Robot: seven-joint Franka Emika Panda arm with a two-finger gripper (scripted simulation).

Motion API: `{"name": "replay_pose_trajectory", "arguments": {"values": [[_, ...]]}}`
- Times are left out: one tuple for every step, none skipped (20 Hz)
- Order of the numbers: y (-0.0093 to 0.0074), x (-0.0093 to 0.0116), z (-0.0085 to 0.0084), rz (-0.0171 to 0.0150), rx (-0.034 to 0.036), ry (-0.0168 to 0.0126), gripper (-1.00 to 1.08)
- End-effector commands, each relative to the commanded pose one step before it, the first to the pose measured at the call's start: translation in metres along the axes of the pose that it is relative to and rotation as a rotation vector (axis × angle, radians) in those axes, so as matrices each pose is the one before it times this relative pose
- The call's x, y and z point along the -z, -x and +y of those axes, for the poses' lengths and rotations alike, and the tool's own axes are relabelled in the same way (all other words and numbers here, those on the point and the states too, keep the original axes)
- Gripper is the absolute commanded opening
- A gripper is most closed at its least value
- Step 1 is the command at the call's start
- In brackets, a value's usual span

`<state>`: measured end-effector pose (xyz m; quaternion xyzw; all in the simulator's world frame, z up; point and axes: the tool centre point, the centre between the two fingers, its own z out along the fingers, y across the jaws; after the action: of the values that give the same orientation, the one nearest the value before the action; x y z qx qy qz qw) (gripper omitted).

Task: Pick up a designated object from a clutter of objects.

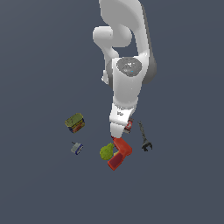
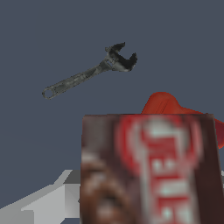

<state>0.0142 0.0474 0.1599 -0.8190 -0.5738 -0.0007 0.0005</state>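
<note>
In the exterior view, the white arm [image 1: 127, 83] is seen reaching down over a dark grey floor [image 1: 39, 52]. The claw itself is hidden under the wrist, so its opening cannot be told from here. A small part of the brown-red box [image 1: 128, 127] is seen at the wrist's edge, on the exterior view's right. Just below it lies the red drill [image 1: 119, 154], with the green pear [image 1: 106, 152] touching it on the exterior view's left. The black wrench [image 1: 144, 137] is laid near the arm on the exterior view's right. Well apart on the exterior view's left are found the olive-green box [image 1: 75, 123] and a tiny grey-blue item [image 1: 77, 148].

In the wrist view, the brown-red box [image 2: 148, 170] is shown very close and blurred, its red label with white lettering facing the camera. One pale finger [image 2: 48, 201] is seen beside it; whether the box is clamped cannot be told. Behind it, the drill [image 2: 164, 104] and the wrench [image 2: 87, 72] are seen.
</note>
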Motion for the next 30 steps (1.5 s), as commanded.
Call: {"name": "replay_pose_trajectory", "arguments": {"values": [[0.02024,0.02019,0.01453,0.00118,0.00100,-0.00086,-1.00],[0.00802,0.00806,0.00606,0.00045,0.00014,-0.00011,-1.00],[0.00805,0.00808,0.00608,0.00046,0.00014,-0.00010,-1.00],[0.00805,0.00805,0.00612,0.00000,0.00000,0.00000,-1.00],[0.00805,0.00806,0.00614,0.00000,0.00000,0.00000,-1.00],[0.00806,0.00805,0.00616,0.00000,0.00000,0.00000,-1.00],[0.00805,0.00804,0.00617,0.00000,0.00000,0.00000,-1.00],[0.00804,0.00802,0.00619,0.00000,0.00000,0.00000,-1.00],[0.00803,0.00800,0.00621,0.00000,0.00000,0.00000,-1.00],[0.00800,0.00797,0.00622,0.00000,0.00000,0.00000,-1.00],[0.00794,0.00790,0.00620,0.00000,0.00000,0.00000,-1.00],[0.00762,0.00758,0.00600,0.00000,0.00000,0.00000,-1.00],[0.00752,0.00728,0.00577,-0.00060,-0.00073,0.00024,-1.00],[0.00691,0.00688,0.00552,0.00000,0.00000,0.00000,-1.00],[0.00664,0.00656,0.00532,-0.00042,-0.00025,0.00006,-1.00],[0.00632,0.00630,0.00513,0.00000,0.00000,0.00000,-1.00],[0.00614,0.00605,0.00497,-0.00056,-0.00040,0.00010,-1.00],[0.00582,0.00581,0.00480,0.00000,0.00000,0.00000,-1.00],[0.00559,0.00558,0.00465,0.00000,0.00000,0.00000,-1.00],[0.00550,0.00540,0.00452,-0.00078,-0.00058,0.00014,-1.00],[0.00516,0.00518,0.00439,0.00000,0.00000,0.00000,-1.00],[0.00493,0.00496,0.00424,0.00000,0.00000,0.00000,-1.00],[0.00467,0.00464,0.00396,-0.00054,-0.00042,0.00011,-1.00],[0.00419,0.00423,0.00367,0.00000,0.00000,0.00000,-1.00],[0.00383,0.00388,0.00338,0.00000,0.00000,0.00000,-1.00],[0.00361,0.00360,0.00311,-0.00052,-0.00044,0.00012,-1.00],[0.00318,0.00324,0.00289,0.00000,0.00000,0.00000,-1.00],[0.00287,0.00294,0.00266,0.00000,0.00000,0.00000,-1.00],[0.00260,0.00267,0.00244,0.00000,0.00000,0.00000,-1.00],[0.00236,0.00243,0.00224,0.00000,0.00000,0.00000,-1.00]]}}
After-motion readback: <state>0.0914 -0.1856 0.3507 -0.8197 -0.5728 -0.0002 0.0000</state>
